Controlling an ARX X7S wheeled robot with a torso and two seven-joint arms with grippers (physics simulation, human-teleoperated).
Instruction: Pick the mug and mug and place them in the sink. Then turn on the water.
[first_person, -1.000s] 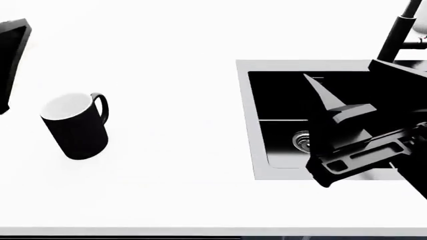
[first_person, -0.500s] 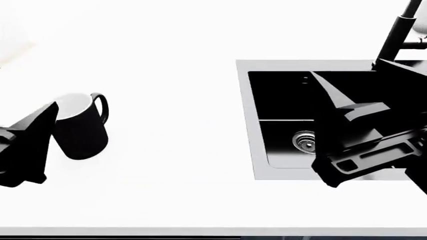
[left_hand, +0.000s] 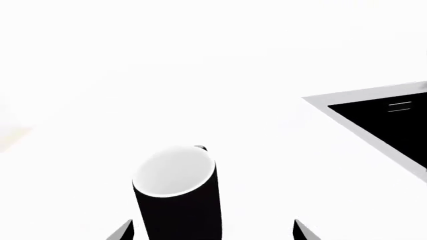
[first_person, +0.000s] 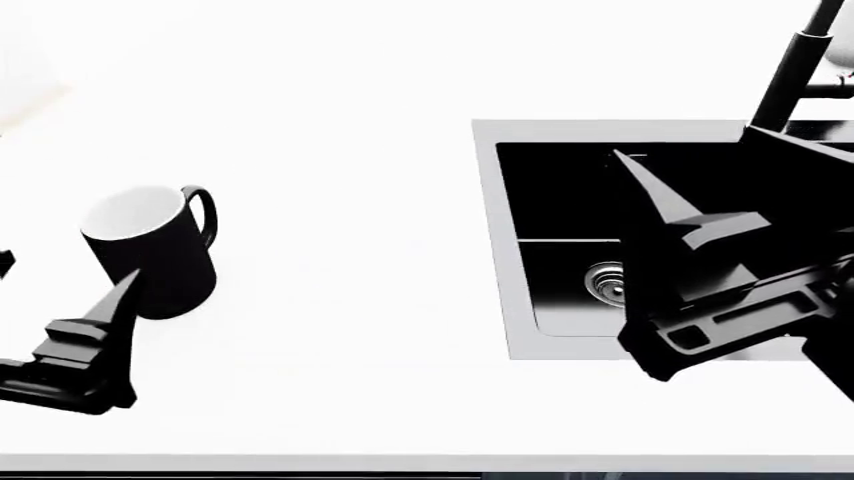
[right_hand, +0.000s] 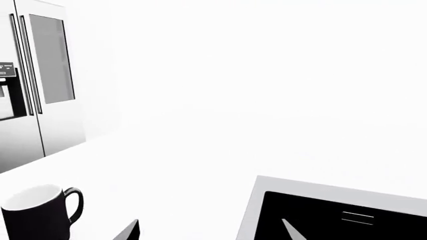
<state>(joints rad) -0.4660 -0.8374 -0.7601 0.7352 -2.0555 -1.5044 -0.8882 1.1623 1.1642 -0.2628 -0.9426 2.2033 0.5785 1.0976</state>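
The black mug with a pale inside stands upright on the white counter, handle pointing to my right. It also shows in the left wrist view and the right wrist view. My left gripper is open and empty just short of the mug, one fingertip close to its near side. My right gripper is open and empty, hovering over the left edge of the black sink. The tall black tap stands at the sink's back. The red mug is out of view.
A round steel drain shows in the sink basin. A steel fridge stands beyond the counter in the right wrist view. The counter's front edge runs along the bottom of the head view.
My left gripper came in from the far left, passed beside the mug, and now sits lower, on the mug's near side. My right gripper barely shifted over the sink.
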